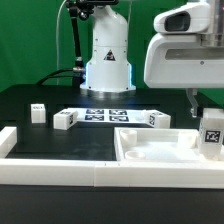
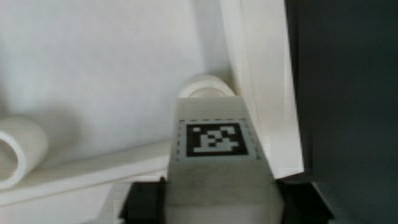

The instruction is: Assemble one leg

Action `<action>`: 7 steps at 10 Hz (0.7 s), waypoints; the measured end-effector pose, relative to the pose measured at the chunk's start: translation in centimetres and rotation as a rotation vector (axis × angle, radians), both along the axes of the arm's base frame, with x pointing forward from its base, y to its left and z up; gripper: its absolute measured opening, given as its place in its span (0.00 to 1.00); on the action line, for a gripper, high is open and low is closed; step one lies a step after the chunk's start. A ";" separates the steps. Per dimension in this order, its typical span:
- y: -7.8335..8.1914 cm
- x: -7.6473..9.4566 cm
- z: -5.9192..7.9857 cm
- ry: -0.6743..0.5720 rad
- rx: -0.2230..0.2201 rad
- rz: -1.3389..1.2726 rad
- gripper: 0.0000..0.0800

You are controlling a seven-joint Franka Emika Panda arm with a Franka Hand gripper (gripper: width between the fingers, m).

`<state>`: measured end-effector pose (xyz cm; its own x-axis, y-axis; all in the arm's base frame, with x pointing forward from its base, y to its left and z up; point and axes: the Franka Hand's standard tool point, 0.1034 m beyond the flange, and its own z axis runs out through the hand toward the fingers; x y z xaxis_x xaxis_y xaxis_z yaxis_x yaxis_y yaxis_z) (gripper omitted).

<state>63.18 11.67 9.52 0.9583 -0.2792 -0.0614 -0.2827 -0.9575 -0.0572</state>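
Note:
My gripper point(image 1: 210, 116) is shut on the leg point(image 1: 211, 136), a small white post with a black-and-white tag, held upright at the exterior view's right. The leg hangs over the right part of the large white panel point(image 1: 160, 150). In the wrist view the leg point(image 2: 217, 140) sits between my two black fingers point(image 2: 153, 202), and its far end points at a round recess point(image 2: 210, 86) next to the panel's raised rim point(image 2: 263, 70). I cannot tell whether the leg touches the recess. A second round recess point(image 2: 18, 145) shows at the picture's edge.
Three more white legs point(image 1: 38, 113), point(image 1: 65, 120), point(image 1: 155, 119) lie on the black table around the marker board point(image 1: 108, 115). A white border wall point(image 1: 90, 177) runs along the front and the exterior view's left. The robot's base point(image 1: 107, 60) stands behind.

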 end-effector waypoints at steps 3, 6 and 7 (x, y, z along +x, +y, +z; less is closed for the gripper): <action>-0.1 0.0 0.0 0.019 -0.017 -0.333 0.36; 0.1 -0.2 0.0 0.028 -0.025 -0.579 0.36; 0.1 -0.2 0.0 0.029 -0.026 -0.588 0.36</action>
